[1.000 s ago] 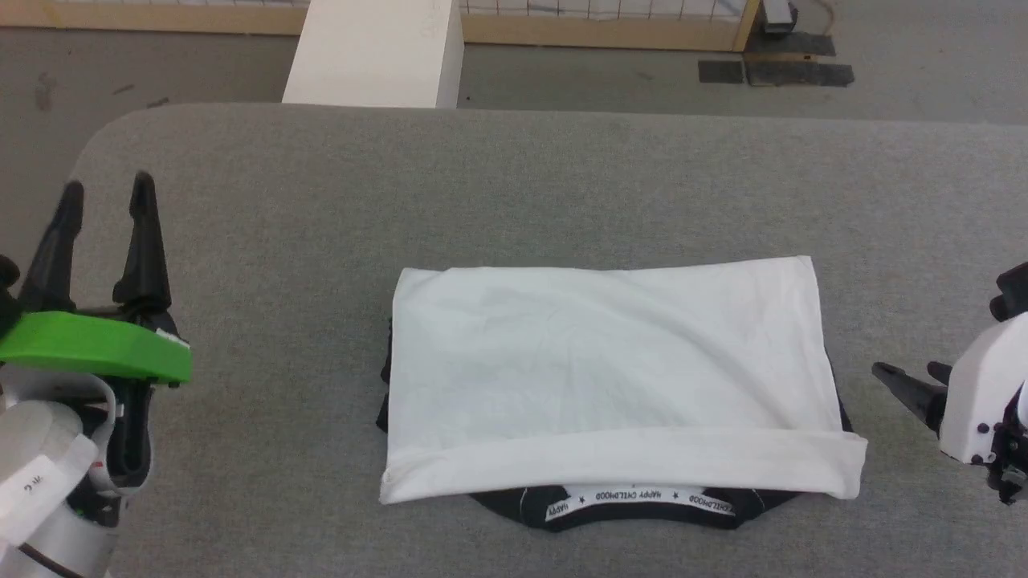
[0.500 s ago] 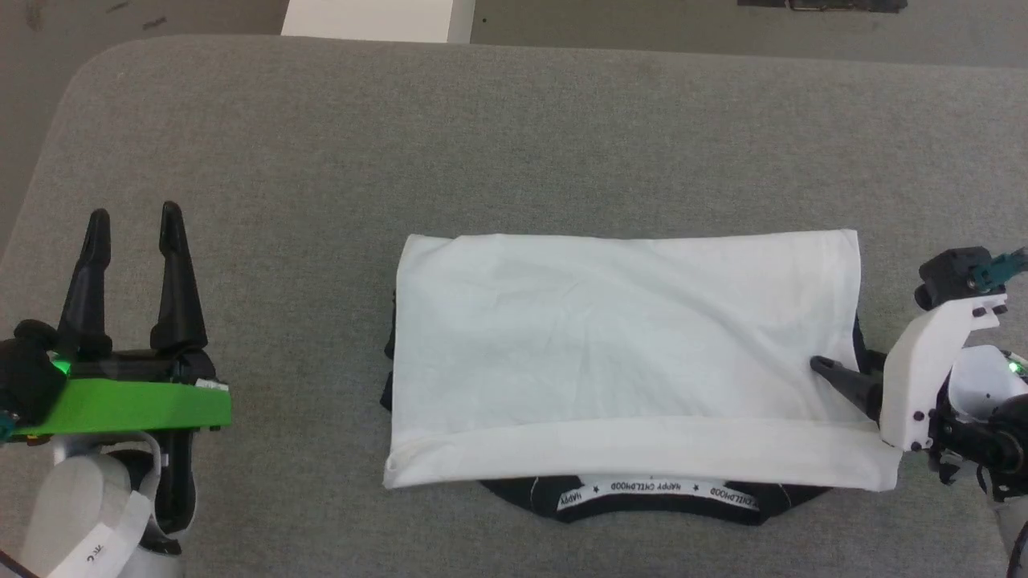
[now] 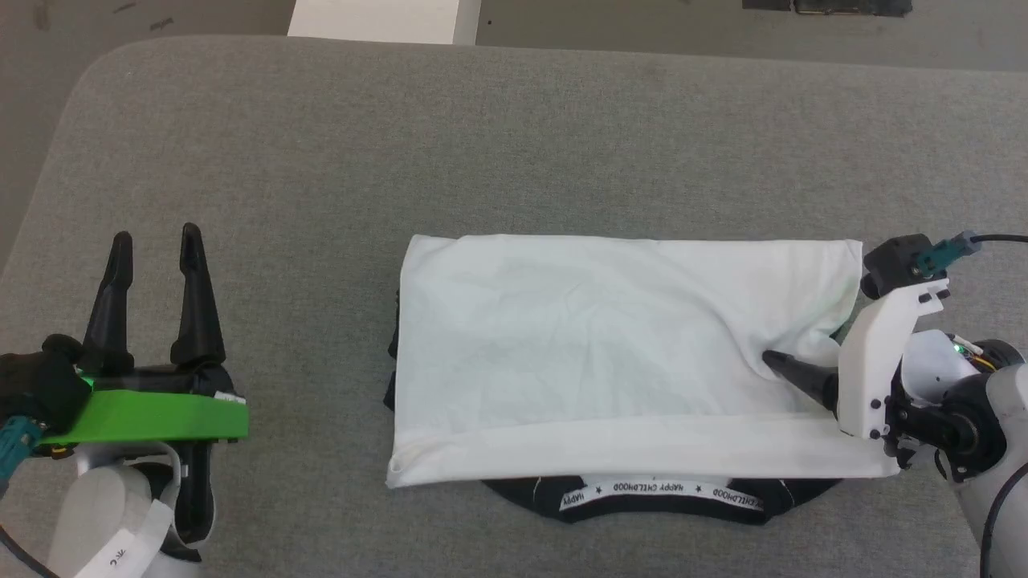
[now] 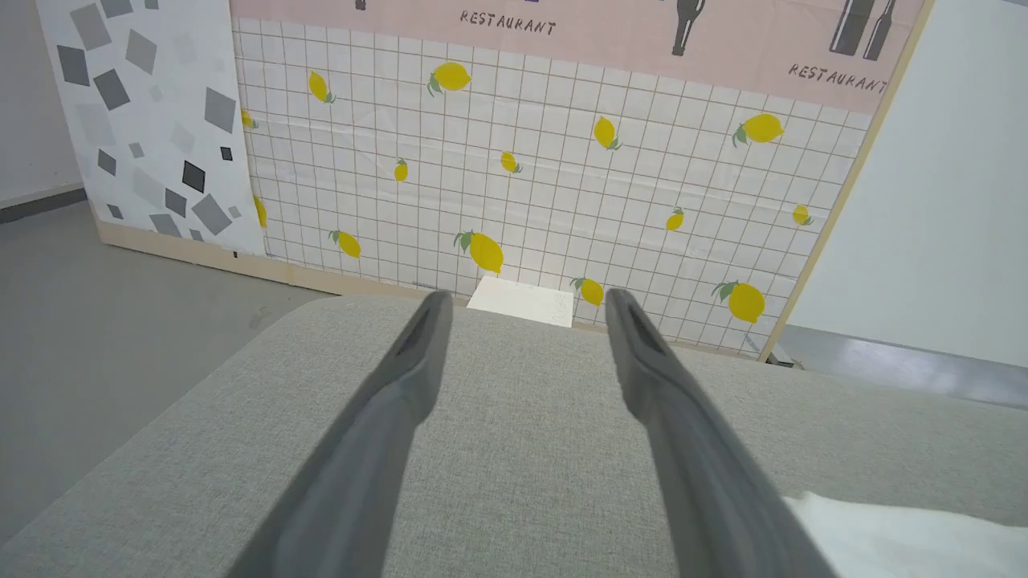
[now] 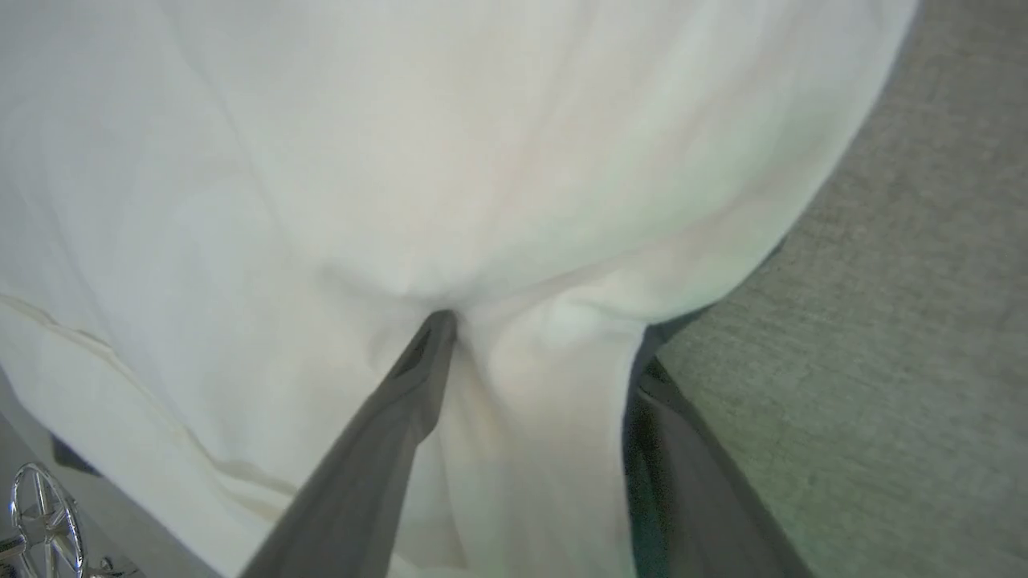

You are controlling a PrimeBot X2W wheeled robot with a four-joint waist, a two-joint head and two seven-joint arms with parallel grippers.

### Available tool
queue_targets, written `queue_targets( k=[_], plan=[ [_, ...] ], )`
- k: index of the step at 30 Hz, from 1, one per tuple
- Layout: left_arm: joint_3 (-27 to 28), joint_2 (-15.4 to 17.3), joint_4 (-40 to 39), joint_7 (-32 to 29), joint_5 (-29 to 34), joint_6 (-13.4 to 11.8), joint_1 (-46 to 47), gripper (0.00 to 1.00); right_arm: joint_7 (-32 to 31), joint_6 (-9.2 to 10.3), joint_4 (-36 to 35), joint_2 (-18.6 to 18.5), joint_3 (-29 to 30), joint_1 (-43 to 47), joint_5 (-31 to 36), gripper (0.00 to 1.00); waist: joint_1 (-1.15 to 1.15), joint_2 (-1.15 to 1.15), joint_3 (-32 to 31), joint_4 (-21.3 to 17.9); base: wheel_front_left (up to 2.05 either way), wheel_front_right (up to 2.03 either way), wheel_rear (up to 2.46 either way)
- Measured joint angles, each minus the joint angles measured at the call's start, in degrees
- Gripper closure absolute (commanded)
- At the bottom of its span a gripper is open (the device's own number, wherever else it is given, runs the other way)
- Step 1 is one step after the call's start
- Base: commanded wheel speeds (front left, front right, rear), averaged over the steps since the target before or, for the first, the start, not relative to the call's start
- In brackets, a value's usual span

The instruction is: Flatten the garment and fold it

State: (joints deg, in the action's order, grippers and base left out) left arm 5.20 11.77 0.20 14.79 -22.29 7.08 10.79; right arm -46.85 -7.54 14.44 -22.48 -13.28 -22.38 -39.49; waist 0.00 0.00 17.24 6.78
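The garment (image 3: pixel 610 353) lies folded into a white rectangle on the grey padded table (image 3: pixel 514 144), its black neck trim (image 3: pixel 658 491) poking out along the near edge. My right gripper (image 3: pixel 803 347) is at the garment's right edge, open, one finger on top of the cloth and the other slipped under it. In the right wrist view the white cloth (image 5: pixel 401 160) bunches between the fingers of the right gripper (image 5: pixel 542 329). My left gripper (image 3: pixel 156 234) hovers open and empty over the table, well left of the garment. A white corner of the garment (image 4: pixel 907 538) shows beside the left gripper (image 4: pixel 526 297).
A white box (image 3: pixel 377 18) stands past the table's far edge. A lemon-patterned wall panel (image 4: pixel 546 160) rises behind it. The table's rounded far-left corner (image 3: pixel 88 72) drops off to grey floor.
My right gripper has moved left onto the garment's right edge, pushing the cloth into a wrinkle. The head camera tilted down early on. The left gripper stays open.
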Motion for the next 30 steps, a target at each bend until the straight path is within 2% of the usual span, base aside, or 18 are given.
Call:
queue_targets(
  k=[1,9,15,20,25,30],
  plan=[
    [-0.1,0.0,0.0,0.0,0.0,0.0,0.0,0.0,0.1,0.0,0.4,-0.1,-0.1,-0.2,0.0,1.0,0.0,0.0,0.0,0.0,0.0,0.0,0.0],
    [-0.6,0.0,0.0,0.0,0.0,0.0,-0.1,0.0,0.5,-0.07,2.9,-0.6,1.2,-1.0,0.0,1.0,0.0,0.0,-0.7,-0.4,0.0,0.0,0.0],
    [-1.0,0.0,0.1,0.0,-0.1,0.0,-0.4,0.0,0.4,-0.1,3.6,-1.7,5.8,0.4,0.8,1.0,0.0,0.0,-1.4,-0.9,0.0,0.0,0.0],
    [-1.2,0.1,0.3,0.0,-0.3,0.0,-0.6,0.0,-0.3,-0.09,5.1,-4.0,13.9,1.7,5.4,1.0,0.0,0.0,-1.8,-1.4,0.0,0.0,0.0],
    [-1.4,0.1,0.6,0.0,-0.4,0.0,-0.6,0.0,-2.1,-0.08,4.9,-2.8,20.5,2.4,12.2,1.0,0.0,0.0,-2.0,-1.7,0.0,0.0,0.0],
    [-1.5,0.1,1.2,0.0,-0.4,0.0,-0.9,0.0,-5.2,-0.05,1.0,-1.2,20.6,2.5,17.0,1.0,0.0,0.0,-2.6,-1.9,0.0,0.0,0.0]
  ],
)
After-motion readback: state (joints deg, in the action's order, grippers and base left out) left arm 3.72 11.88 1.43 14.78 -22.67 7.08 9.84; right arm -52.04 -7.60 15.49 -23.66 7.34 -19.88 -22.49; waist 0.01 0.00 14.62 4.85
